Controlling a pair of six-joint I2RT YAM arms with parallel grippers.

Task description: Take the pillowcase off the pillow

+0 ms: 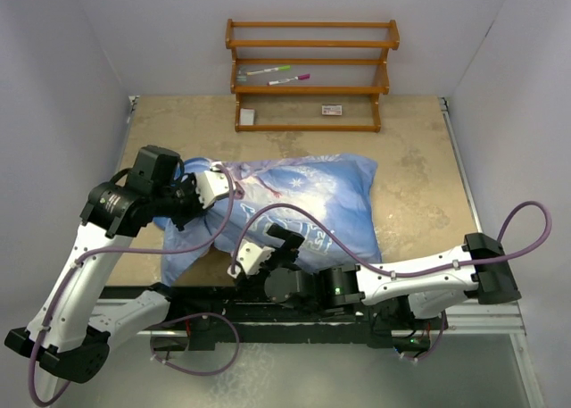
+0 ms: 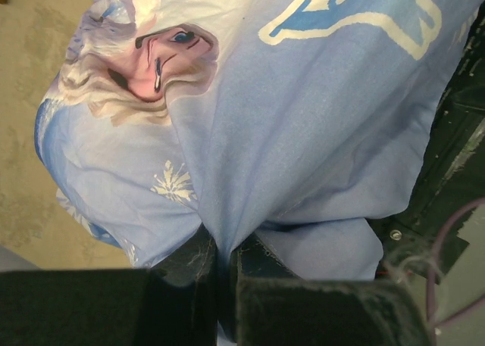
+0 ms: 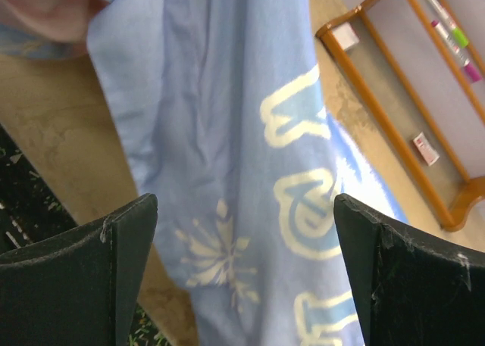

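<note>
Showing Elsa's face, the blue pillowcase (image 2: 318, 134) lies rumpled.

A wooden shelf rack (image 1: 311, 73) with 3 tiers stands at the top centre of the overhead view, on the far edge of a beige mottled table (image 1: 419, 167). On its middle tier lie a green-capped marker (image 1: 268, 70) and, just right of it, a pink-capped marker (image 1: 289, 79). The bottom tier holds a small white block (image 1: 247, 116) at its left end and a small white card (image 1: 332, 110) right of centre.
</note>
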